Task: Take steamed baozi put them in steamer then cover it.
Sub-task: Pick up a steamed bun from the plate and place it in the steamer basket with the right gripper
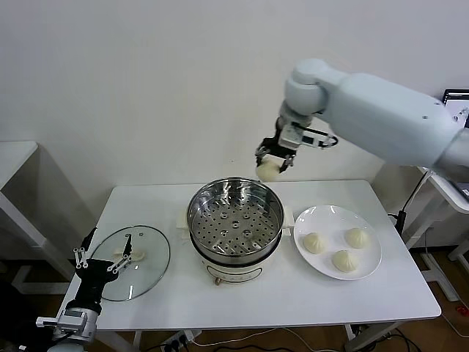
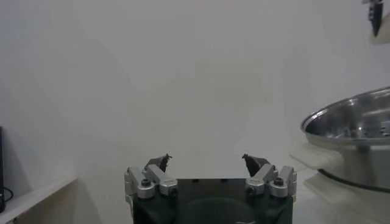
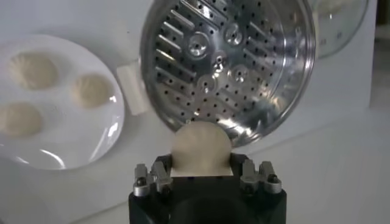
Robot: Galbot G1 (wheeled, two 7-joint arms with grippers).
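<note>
My right gripper is shut on a cream-white baozi and holds it in the air above the far rim of the steamer. The right wrist view shows that baozi between the jaws, over the near rim of the steamer's perforated tray, which holds nothing. Three more baozi lie on the white plate right of the steamer, also seen in the right wrist view. My left gripper is open and empty, parked in the air at the table's left front, over the glass lid.
The glass lid with white handle lies flat on the white table, left of the steamer. The steamer's rim shows in the left wrist view. A white side table stands far left; cables and gear are at the right.
</note>
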